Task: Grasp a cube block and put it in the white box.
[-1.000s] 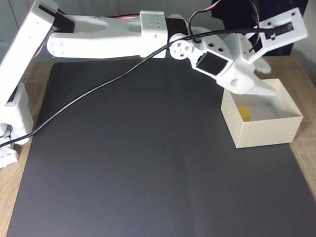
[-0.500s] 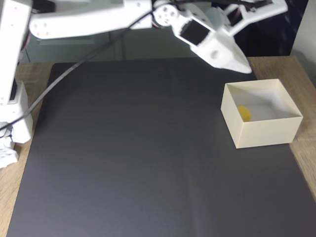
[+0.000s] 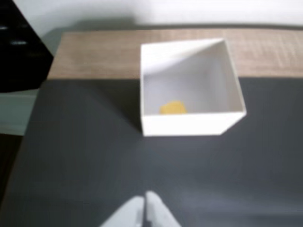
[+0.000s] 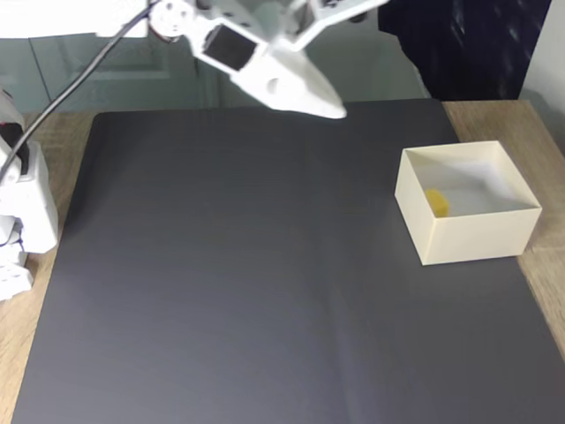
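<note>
The cube block [image 4: 435,202] lies inside the white box [image 4: 468,238], against its left wall in the fixed view. The arm reaches level above the black mat [image 4: 221,283], well left of the white box, its claw [image 4: 331,109] pinched narrow, empty and tilted down toward it

The arm [image 4: 115,13] is seen raised along the top edge of the fixed view, extended from the upper left toward the centre. The base [image 4: 22,208] is located at the left edge of that view. The wrist is angled downward to the right, and the gripper [image 4: 334,109] is carried high with its tip pointed down and right. In the wrist view, the gripper [image 3: 144,203] is shown at the bottom edge, its two white fingers pressed together with nothing held between them.
</note>
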